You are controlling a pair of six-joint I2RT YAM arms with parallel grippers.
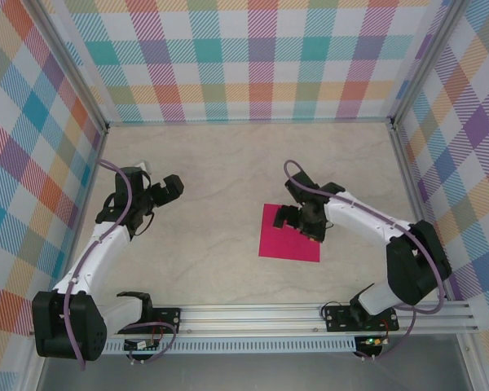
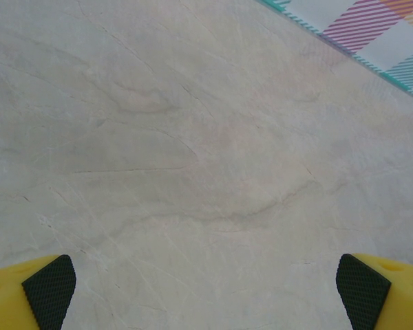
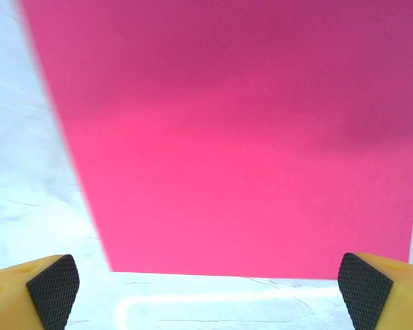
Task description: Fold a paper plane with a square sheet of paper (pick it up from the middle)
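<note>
The right gripper (image 3: pixel 206 292) is wide open and holds nothing. Just ahead of it, the square sheet of paper (image 3: pixel 248 137) lies flat on the table (image 3: pixel 27 172). I think it should move over the middle of the sheet, go down softly and pinch gently, so the paper does not slide. The left gripper (image 2: pixel 206 292) is wide open too, well off to the side.

The square sheet of paper (image 3: pixel 248 151) looks matt, the marble-patterned tabletop (image 2: pixel 193 137) smooth.
</note>
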